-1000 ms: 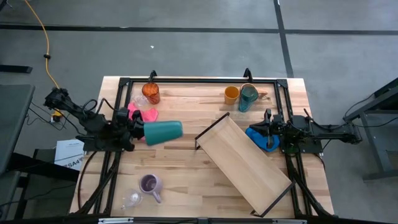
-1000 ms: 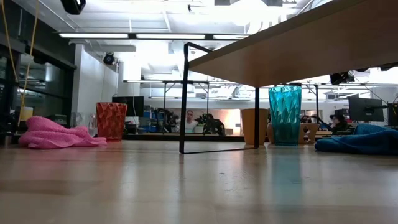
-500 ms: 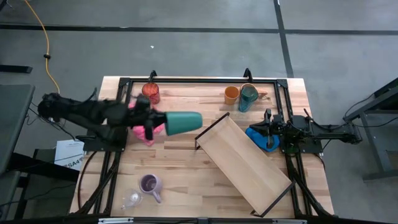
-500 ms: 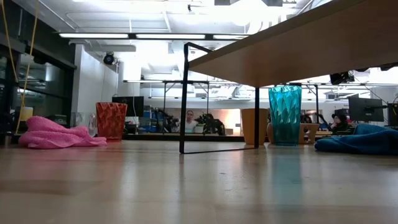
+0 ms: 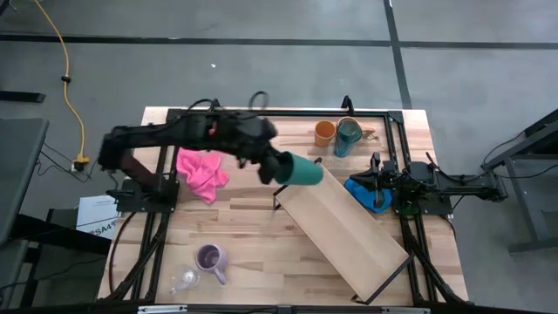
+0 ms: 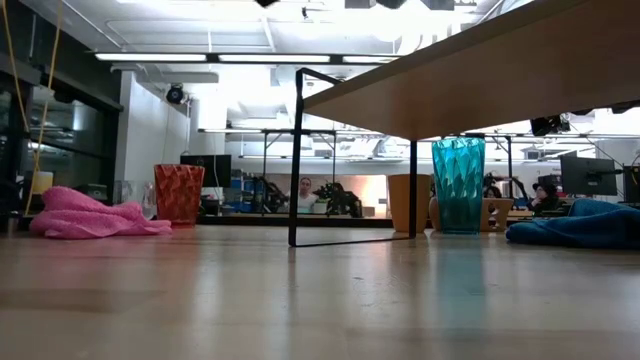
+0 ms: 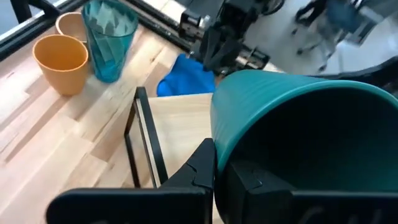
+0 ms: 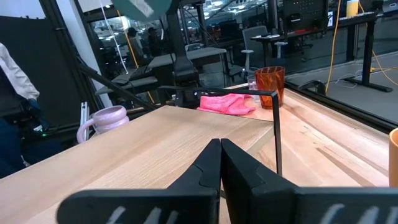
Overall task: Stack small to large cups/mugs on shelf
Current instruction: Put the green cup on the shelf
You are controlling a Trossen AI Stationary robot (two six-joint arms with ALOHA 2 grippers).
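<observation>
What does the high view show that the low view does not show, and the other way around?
Only the high view shows the left gripper, shut on the teal cup at the shelf's upper corner, and the purple mug.

Only the low view shows the room behind the table and the shelf's underside.

Both show the right gripper, the shelf, the pink cloth, the blue cloth, the orange glass, the teal glass and the orange cup.
</observation>
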